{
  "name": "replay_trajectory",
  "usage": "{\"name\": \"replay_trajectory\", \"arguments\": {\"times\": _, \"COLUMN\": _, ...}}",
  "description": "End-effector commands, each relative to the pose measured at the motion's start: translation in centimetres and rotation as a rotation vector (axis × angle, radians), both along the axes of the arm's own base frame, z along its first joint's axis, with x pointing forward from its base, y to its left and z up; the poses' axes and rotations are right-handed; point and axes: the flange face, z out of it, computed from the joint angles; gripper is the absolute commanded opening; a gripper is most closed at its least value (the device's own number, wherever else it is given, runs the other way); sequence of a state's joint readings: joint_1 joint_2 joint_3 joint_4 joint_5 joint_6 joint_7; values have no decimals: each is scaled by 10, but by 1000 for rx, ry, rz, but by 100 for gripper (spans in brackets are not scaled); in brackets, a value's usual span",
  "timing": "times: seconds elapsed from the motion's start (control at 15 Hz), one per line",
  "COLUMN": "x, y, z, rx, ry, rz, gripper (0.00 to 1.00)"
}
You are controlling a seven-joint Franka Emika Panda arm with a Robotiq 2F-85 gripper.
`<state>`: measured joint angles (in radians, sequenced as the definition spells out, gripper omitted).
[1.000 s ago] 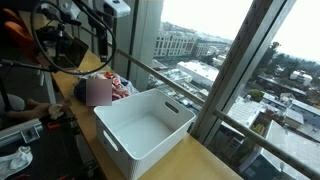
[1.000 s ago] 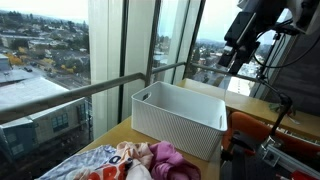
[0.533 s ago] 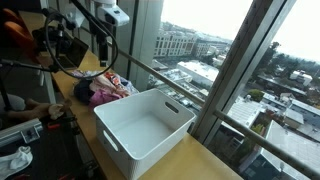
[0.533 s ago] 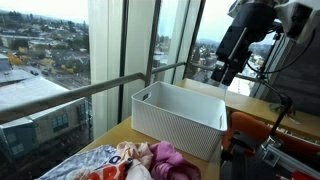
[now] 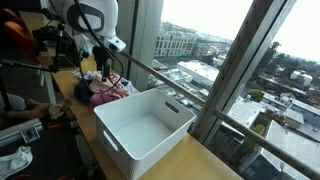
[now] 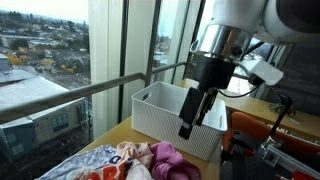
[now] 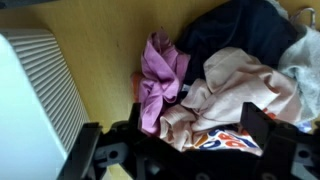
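While the hand (image 7: 172, 135) hangs right over the pile of clothes (image 7: 215, 85), its fingers (image 7: 265, 130) are spread wide apart with nothing between them, not touching any fabric as far as I can see. From the wrist view, a purple piece (image 7: 160, 75) lies pretty much straight under the gap. A pale pink piece (image 7: 235, 95) sits beside it and a dark piece (image 7: 240, 35) lies further out.

In both exterior views the hand (image 5: 103, 70) (image 6: 187, 125) points down at the pile. The pile (image 5: 105, 92) (image 6: 140, 160) is on the wooden table (image 5: 200, 160), just beside one long wall of the white basket (image 5: 145, 130) and near the table edge that runs along the window. The basket (image 6: 165, 122) looks empty.
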<state>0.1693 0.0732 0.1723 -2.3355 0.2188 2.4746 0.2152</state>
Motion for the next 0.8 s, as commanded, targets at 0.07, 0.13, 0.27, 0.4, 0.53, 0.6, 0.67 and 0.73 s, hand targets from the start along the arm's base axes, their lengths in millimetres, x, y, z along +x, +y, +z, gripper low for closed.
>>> {"name": "replay_trajectory", "arguments": {"times": 0.07, "x": 20, "y": 11, "z": -57, "rx": -54, "ry": 50, "rz": 79, "gripper": 100}}
{"name": "replay_trajectory", "arguments": {"times": 0.13, "x": 22, "y": 12, "z": -66, "rx": -59, "ry": 59, "rz": 88, "gripper": 100}}
{"name": "replay_trajectory", "arguments": {"times": 0.27, "x": 26, "y": 17, "z": -82, "rx": -61, "ry": 75, "rz": 106, "gripper": 100}}
{"name": "replay_trajectory", "arguments": {"times": 0.4, "x": 30, "y": 23, "z": -96, "rx": -57, "ry": 87, "rz": 121, "gripper": 75}}
{"name": "replay_trajectory", "arguments": {"times": 0.53, "x": 33, "y": 29, "z": -106, "rx": -55, "ry": 94, "rz": 130, "gripper": 66}}
{"name": "replay_trajectory", "arguments": {"times": 0.6, "x": 34, "y": 30, "z": -111, "rx": -52, "ry": 97, "rz": 133, "gripper": 56}}
{"name": "replay_trajectory", "arguments": {"times": 0.67, "x": 35, "y": 32, "z": -114, "rx": -52, "ry": 100, "rz": 135, "gripper": 49}}
{"name": "replay_trajectory", "arguments": {"times": 0.73, "x": 36, "y": 33, "z": -118, "rx": -51, "ry": 101, "rz": 137, "gripper": 42}}
